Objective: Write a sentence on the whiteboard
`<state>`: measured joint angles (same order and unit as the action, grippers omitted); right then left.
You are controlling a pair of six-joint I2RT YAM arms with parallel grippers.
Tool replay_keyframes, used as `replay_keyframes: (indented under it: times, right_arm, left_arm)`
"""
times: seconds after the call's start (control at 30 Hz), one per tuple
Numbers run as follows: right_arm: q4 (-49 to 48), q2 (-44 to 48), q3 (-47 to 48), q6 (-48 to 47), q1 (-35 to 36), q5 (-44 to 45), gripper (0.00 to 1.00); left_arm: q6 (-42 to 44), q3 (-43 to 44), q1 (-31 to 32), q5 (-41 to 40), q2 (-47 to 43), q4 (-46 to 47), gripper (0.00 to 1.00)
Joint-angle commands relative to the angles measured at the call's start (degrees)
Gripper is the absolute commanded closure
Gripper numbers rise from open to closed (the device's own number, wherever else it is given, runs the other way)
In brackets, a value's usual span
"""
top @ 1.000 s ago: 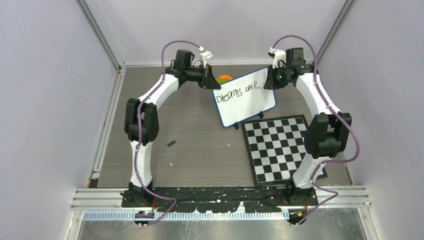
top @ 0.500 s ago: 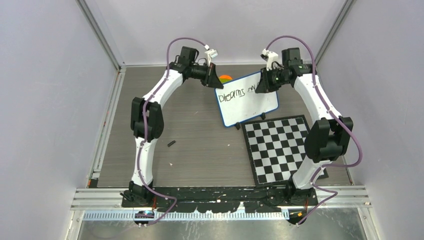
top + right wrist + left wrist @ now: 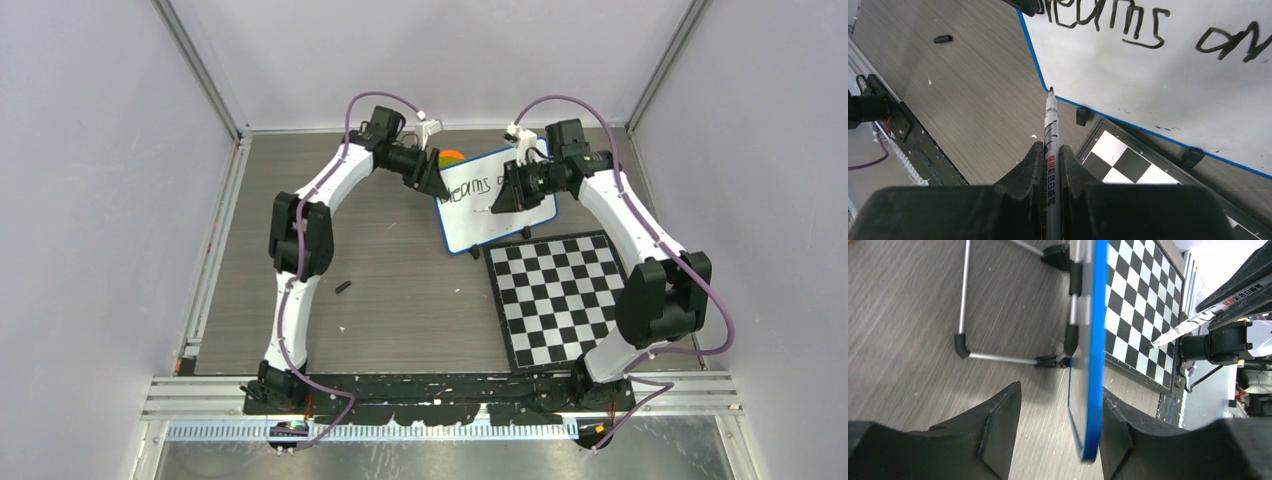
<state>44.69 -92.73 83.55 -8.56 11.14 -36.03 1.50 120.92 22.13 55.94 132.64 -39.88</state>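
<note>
The whiteboard (image 3: pixel 495 218) stands tilted on its feet at the back middle of the table. The sentence (image 3: pixel 472 187) on it reads "Dreams", and the word after it is partly behind my right arm. In the right wrist view the sentence (image 3: pixel 1108 20) runs along the top of the whiteboard (image 3: pixel 1158 85). My right gripper (image 3: pixel 1050 147) is shut on a marker (image 3: pixel 1051 120), whose tip points at the board's lower left blue rim. My left gripper (image 3: pixel 1062 388) is open around the whiteboard's blue edge (image 3: pixel 1095 340), which lies close to the right finger (image 3: pixel 1118 435).
A black-and-white checkered board (image 3: pixel 560 295) lies flat just in front of the whiteboard. A small black cap (image 3: pixel 343 287) lies on the table left of centre. An orange and green object (image 3: pixel 451 156) sits behind the whiteboard's top left corner.
My left gripper has opened off the whiteboard's edge. My right gripper has moved left and down across the board's face with the marker, now covering the second word.
</note>
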Motion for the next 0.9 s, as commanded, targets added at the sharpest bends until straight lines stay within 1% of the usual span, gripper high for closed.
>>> replay_keyframes:
  times: [0.0,0.1,0.2,0.4,0.67,0.87]
  right_arm:
    - [-4.8,4.3,-3.3,2.9,1.6,-1.4,1.0]
    - [-7.8,5.8,-6.3,3.9,2.1,-1.2,1.0]
    - [-11.1,6.6,-8.6,4.7,2.7,-0.2,1.0]
    - [-17.9,5.5,-10.8,4.9,5.8,5.0,1.0]
    - [-20.2,2.7,-11.4,2.8,9.4,10.1,1.0]
    - [-21.8,1.8,-12.2,3.0,9.9,10.4,1.0]
  left_arm:
    - [-1.1,-4.6,-2.6,0.0,-6.6,2.5,0.42]
    - [-1.1,-9.7,-2.6,0.0,-8.8,4.2,0.38]
    - [-3.4,-14.5,-2.6,0.4,-10.0,7.5,0.36]
    - [-6.9,-15.9,-2.6,1.9,-8.8,11.1,0.35]
    - [-9.9,-17.8,-1.6,4.9,-8.8,16.3,0.4]
    - [-10.6,-17.6,-0.6,4.9,-8.2,17.4,0.48]
